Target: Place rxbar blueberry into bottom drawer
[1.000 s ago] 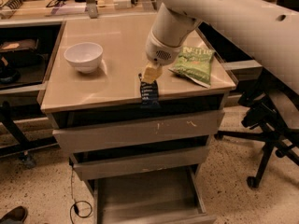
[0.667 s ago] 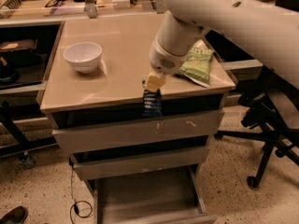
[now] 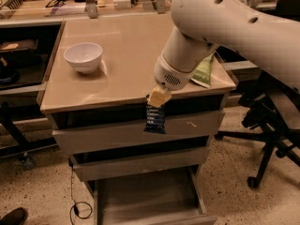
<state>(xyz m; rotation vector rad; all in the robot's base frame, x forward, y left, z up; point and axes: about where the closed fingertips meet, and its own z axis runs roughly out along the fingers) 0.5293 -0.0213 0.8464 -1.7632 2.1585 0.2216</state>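
Note:
My gripper (image 3: pixel 158 99) hangs just past the front edge of the cabinet top, shut on the top end of the rxbar blueberry (image 3: pixel 154 118). The dark navy bar dangles upright in front of the top drawer's face. The bottom drawer (image 3: pixel 150 198) stands pulled out below, a shallow grey tray with a bare floor. The bar hangs well above it, over its back part.
A white bowl (image 3: pixel 84 56) sits on the beige cabinet top (image 3: pixel 126 46) at the left. A green chip bag (image 3: pixel 204 72) lies at the right, partly behind my arm. An office chair (image 3: pixel 269 125) stands to the right. A cable (image 3: pixel 77 205) lies on the floor at the left.
My arm has carried the bar forward off the cabinet top and lower, so it now hangs in front of the top drawer.

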